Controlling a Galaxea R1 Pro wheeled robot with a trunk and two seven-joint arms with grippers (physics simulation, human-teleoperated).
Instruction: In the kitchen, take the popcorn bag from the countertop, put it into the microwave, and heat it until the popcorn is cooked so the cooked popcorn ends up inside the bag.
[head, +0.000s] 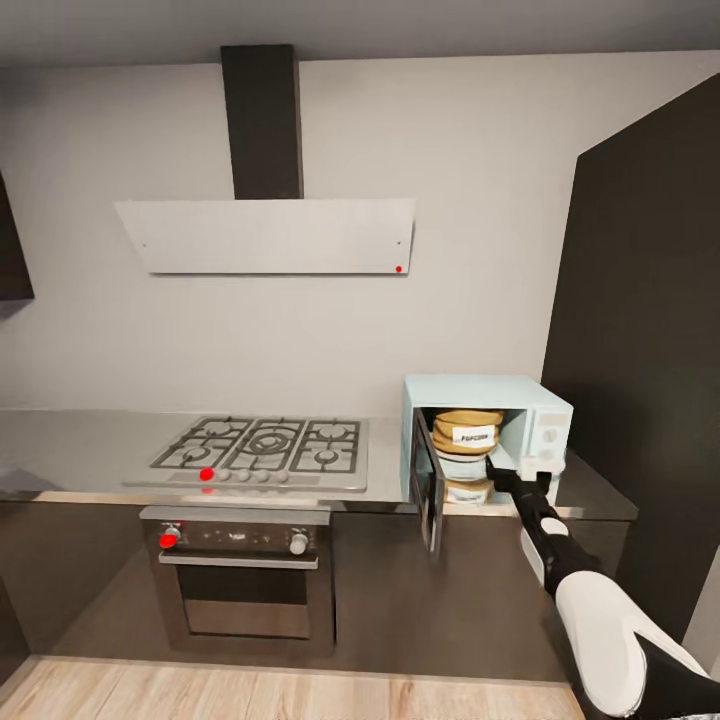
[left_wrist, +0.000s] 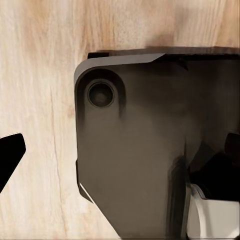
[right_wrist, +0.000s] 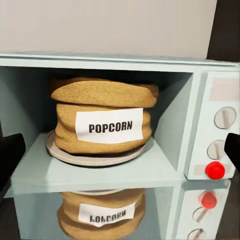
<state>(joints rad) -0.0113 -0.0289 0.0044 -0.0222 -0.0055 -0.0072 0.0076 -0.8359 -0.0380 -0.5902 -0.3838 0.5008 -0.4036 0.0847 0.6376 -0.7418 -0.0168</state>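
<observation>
The pale mint microwave stands on the steel countertop at its right end. Its dark glass door is swung open to the left. Inside, the tan popcorn bag sits upright on the round turntable plate, its white label facing out. My right gripper is open just in front of the opening, a short way from the bag, with nothing between its fingers. My left gripper is open, pointing down at the floor. No loose popcorn can be seen.
A gas hob is set in the counter left of the microwave, with a steel oven below and a hood above. A tall dark cabinet stands close on the right. My dark base is over the wooden floor.
</observation>
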